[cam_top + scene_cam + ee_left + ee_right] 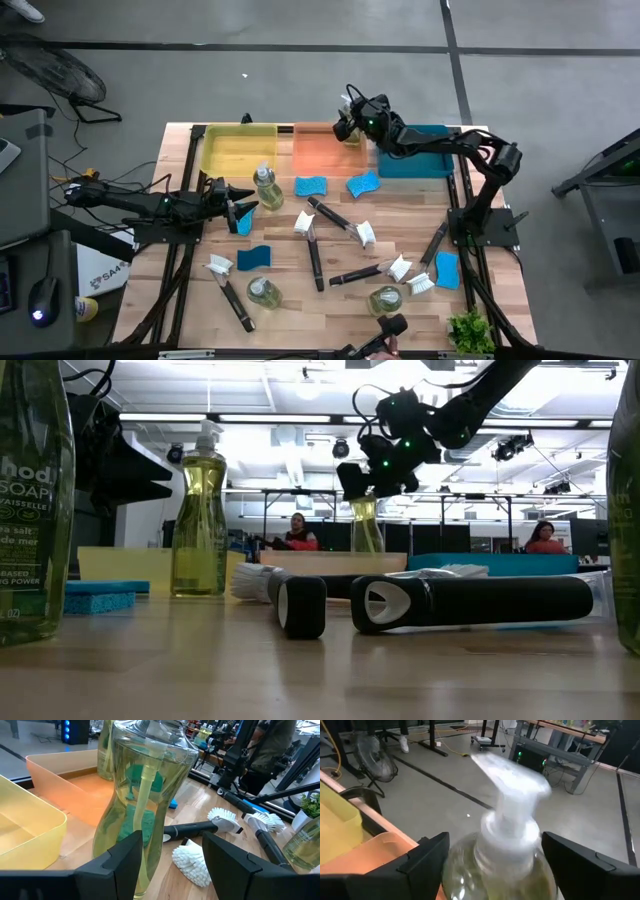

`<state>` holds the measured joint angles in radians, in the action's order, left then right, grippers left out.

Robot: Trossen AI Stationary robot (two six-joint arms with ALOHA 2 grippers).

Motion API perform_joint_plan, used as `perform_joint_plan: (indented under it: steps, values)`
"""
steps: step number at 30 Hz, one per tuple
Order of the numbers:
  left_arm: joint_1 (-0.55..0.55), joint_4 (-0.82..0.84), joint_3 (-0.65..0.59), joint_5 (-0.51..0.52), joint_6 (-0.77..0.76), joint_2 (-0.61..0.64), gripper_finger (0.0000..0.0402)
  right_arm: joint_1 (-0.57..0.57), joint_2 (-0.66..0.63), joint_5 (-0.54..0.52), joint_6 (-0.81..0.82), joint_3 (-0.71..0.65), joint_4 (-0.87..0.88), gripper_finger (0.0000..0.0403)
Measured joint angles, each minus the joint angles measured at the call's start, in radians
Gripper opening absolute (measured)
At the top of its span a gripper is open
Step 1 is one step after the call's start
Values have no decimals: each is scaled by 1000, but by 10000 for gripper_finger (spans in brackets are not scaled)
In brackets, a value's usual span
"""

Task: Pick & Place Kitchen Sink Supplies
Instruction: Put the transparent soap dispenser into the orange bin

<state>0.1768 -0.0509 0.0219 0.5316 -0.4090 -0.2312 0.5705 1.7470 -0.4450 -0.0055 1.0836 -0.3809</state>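
Reaching in from the table's left edge, the left gripper (243, 208) has its fingers partly open on either side of a soap bottle (266, 187) that stands upright just in front of the yellow tray (238, 146); the left wrist view shows the bottle between the fingers, and whether they touch it cannot be told. To the right of the yellow tray sits the orange tray (322, 150), and above its far right corner the right gripper (351, 126) is opening around a second soap bottle (497, 865), fingers on either side of it below the white pump. The low view shows this bottle standing upright in the tray. Farther right lies the blue tray (420, 162). Nearer than the orange tray, sponges (311, 186), dish brushes (340, 221) and two more soap bottles are scattered across the table.
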Motion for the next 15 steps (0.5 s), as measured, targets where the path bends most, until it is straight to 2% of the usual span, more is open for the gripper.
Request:
perform_joint_plan:
  steps: [8, 15]
  values:
    - [0, 0, 0, 0, 0, 0, 202, 0, 0, -37, 2, 0, 2, 318]
    - [0, 0, 0, 0, 0, 0, 202, -1, 0, -21, 3, 0, 6, 326]
